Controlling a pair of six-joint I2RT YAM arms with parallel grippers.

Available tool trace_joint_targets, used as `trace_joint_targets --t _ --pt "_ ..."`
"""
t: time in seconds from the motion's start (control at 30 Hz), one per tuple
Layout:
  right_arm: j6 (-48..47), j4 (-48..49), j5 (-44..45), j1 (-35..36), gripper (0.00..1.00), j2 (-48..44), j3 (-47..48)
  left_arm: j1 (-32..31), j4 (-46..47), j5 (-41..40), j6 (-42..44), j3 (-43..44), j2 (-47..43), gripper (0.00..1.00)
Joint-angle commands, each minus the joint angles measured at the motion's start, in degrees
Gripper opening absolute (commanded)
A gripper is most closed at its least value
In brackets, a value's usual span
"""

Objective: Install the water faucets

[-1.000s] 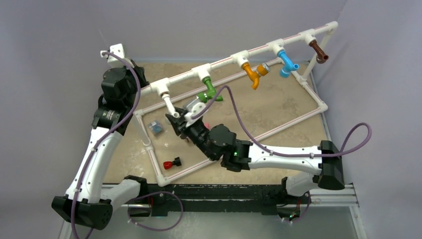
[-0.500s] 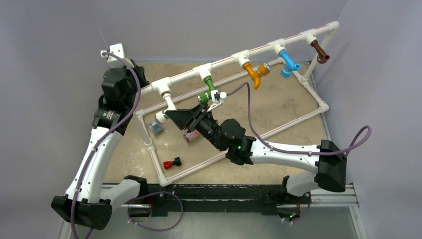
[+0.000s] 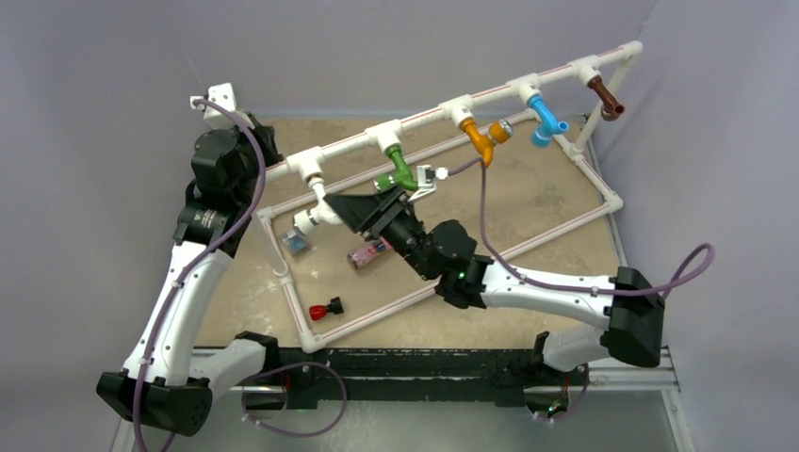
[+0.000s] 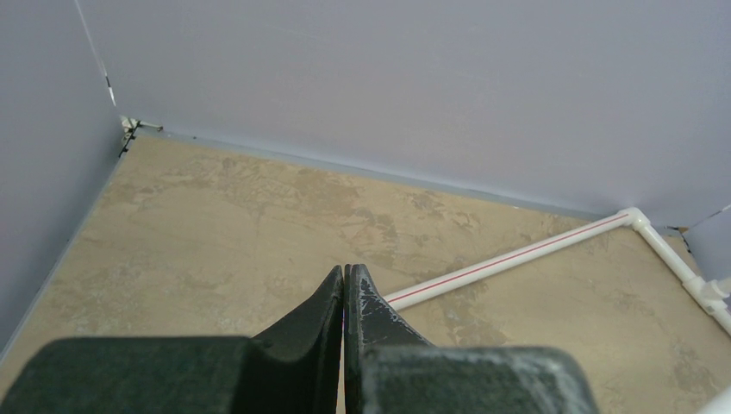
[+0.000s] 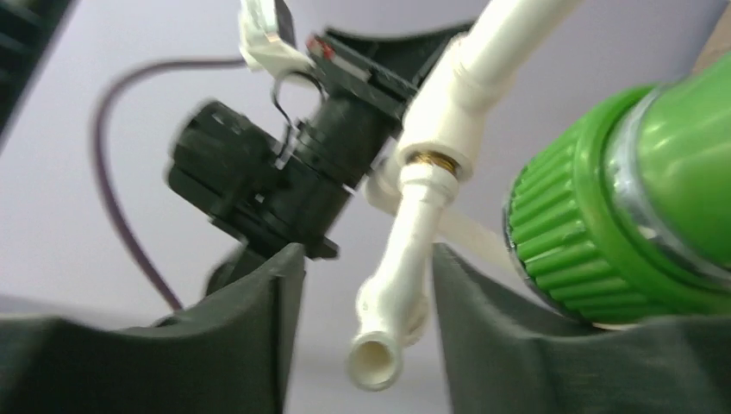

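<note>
My right hand (image 5: 366,259) sits open astride the white faucet (image 5: 403,241), gripping nothing; closing off-centre could twist it crooked, and the green faucet (image 5: 638,216) just beside it could get knocked.

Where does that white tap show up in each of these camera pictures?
Top external: white faucet hangs left of centre, under the leftmost fitting of the pipe frame.
Left wrist: not in it.
Right wrist: white faucet at centre, between the right gripper fingers.
Shared landmark: green faucet, beside it in both those views.
</note>
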Motion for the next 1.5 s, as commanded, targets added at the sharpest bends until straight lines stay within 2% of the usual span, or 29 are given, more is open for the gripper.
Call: trace_joint_targets --t 0.0,0.1,0.27,0.43,0.57,0.73,0.87,1.07,1.27,1.47 --pt "1.48 6.47 9.61 -6.53 0.68 -6.2 -0.18 -1.88 -16.68 5.93 3.19 -3.73 0.57 0.0" --pt "-0.9 2.67 8.77 -6.59 0.79 -8.36 -0.74 -1.88 -16.67 5.58 3.19 -3.65 0.62 0.0" --pt "-7.57 -3.18 8.18 -6.53 0.84 -11.71 -1.49 -1.88 -16.93 5.52 3.19 -3.39 0.78 0.0" --pt "-20.64 -7.55 5.53 -6.58 0.84 -15.22 0.59 -1.88 -17.1 5.47 3.19 -3.35 0.88 0.0" --pt "-29.56 -14.74 2.5 -6.54 0.83 -16.61 4.87 -1.88 -17.27 5.54 3.19 -3.14 0.96 0.0" --pt "-40.3 -24.4 1.95 -6.58 0.83 -17.01 13.04 -1.88 -17.43 5.64 3.19 -2.85 1.14 0.0" --pt "-49.47 -33.02 -1.91 -6.58 0.82 -16.09 20.55 -1.88 -17.46 5.73 3.28 -2.85 1.08 0.0" --pt "-57.72 -46.2 -7.15 -6.58 0.81 -12.97 32.84 -2.03 -17.4 5.67 3.45 -2.85 1.14 0.0" --pt "-66.18 -51.74 -17.87 -6.5 0.79 -11.06 39.22 -2.14 -17.46 5.49 3.45 -2.66 1.39 0.0" --pt "-76.32 -56.48 -23.14 -4.79 0.78 -8.21 43.79 -2.14 -17.33 5.28 3.53 -2.84 1.32 0.0"
